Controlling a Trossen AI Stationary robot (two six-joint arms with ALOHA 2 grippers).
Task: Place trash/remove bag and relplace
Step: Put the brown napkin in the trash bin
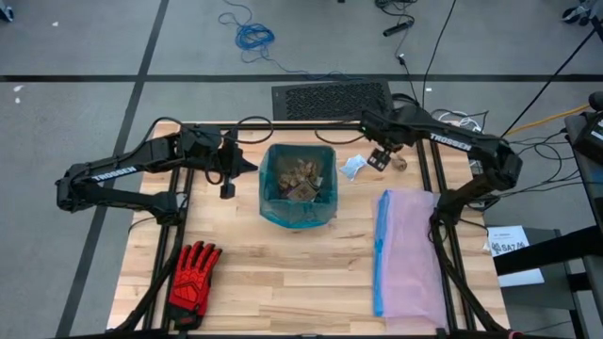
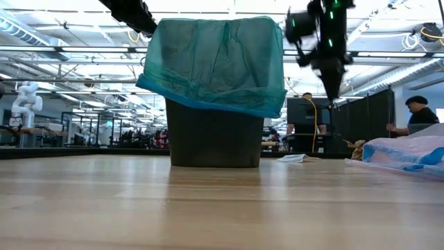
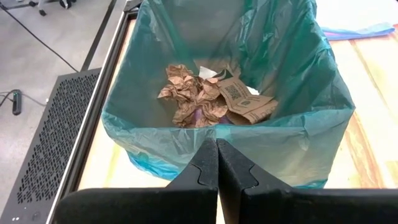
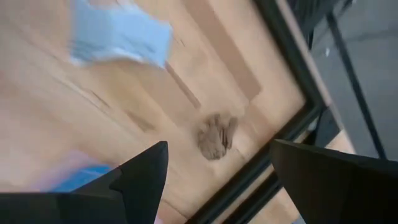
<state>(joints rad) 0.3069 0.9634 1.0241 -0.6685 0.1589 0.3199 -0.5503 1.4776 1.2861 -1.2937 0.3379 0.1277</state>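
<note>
Table (image 1: 283,273) | right pincer (image 1: 378,158) open above brown lump (image 4: 217,135)

We've got the teal-green bag (image 1: 297,212) lining the dark bin (image 2: 214,135) with its rim folded over, crumpled tan trash (image 3: 196,99) piled inside it, while a pale blue scrap (image 1: 353,167) and brown lump (image 4: 217,135) lie just beside the bin.

blurred pale blue scrap (image 4: 121,34), bin (image 2: 214,135) top hidden by bag (image 2: 215,62)
</note>
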